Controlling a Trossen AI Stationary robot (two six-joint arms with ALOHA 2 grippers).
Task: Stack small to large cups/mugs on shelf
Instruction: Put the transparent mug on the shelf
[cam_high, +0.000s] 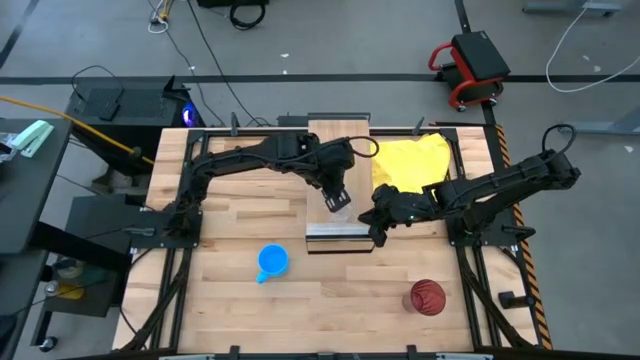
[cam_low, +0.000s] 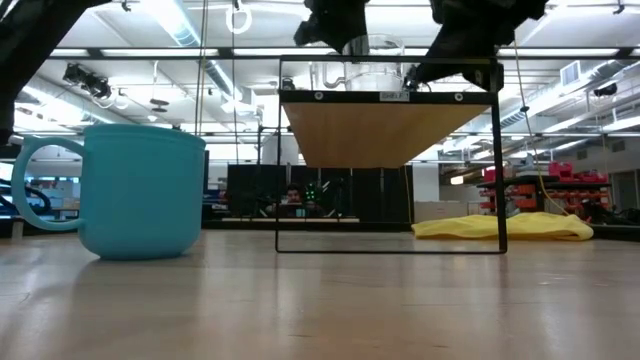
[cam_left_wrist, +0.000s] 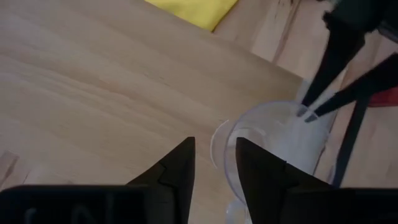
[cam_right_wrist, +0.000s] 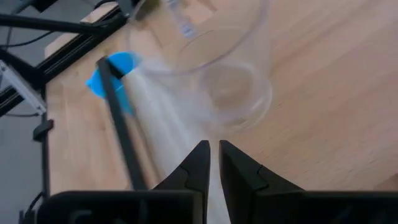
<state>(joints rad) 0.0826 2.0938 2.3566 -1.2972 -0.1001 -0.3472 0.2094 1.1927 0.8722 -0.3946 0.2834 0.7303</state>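
Observation:
The clear glass cup (cam_low: 357, 64) stands upright on the light-wood shelf (cam_high: 338, 236), also visible as the cup (cam_left_wrist: 280, 140) and the cup (cam_right_wrist: 217, 68). My left gripper (cam_left_wrist: 215, 163) comes down over the cup's handle side and is open. My right gripper (cam_right_wrist: 212, 149), part open, reaches in from the table's right to the cup's opposite side. The blue mug (cam_high: 272, 262) stands on the table left of the shelf, and the dark red tumbler (cam_high: 427, 297) stands near the table's near right corner. My left gripper is open at the cup's curved clear handle (cam_left_wrist: 216, 144), coming from above and pointing down; the cup's base rests on the shelf. My right gripper's fingertips (cam_left_wrist: 306, 112) meet the cup's wall near the rim, opposite the handle. Whether they pinch it or only rest against it, I cannot tell.
A yellow cloth (cam_high: 410, 160) lies on the table behind the shelf, toward the far right. The shelf's dark metal frame (cam_low: 497, 160) raises the board well above the table. Bare wood lies between the mug and the tumbler along the near edge.

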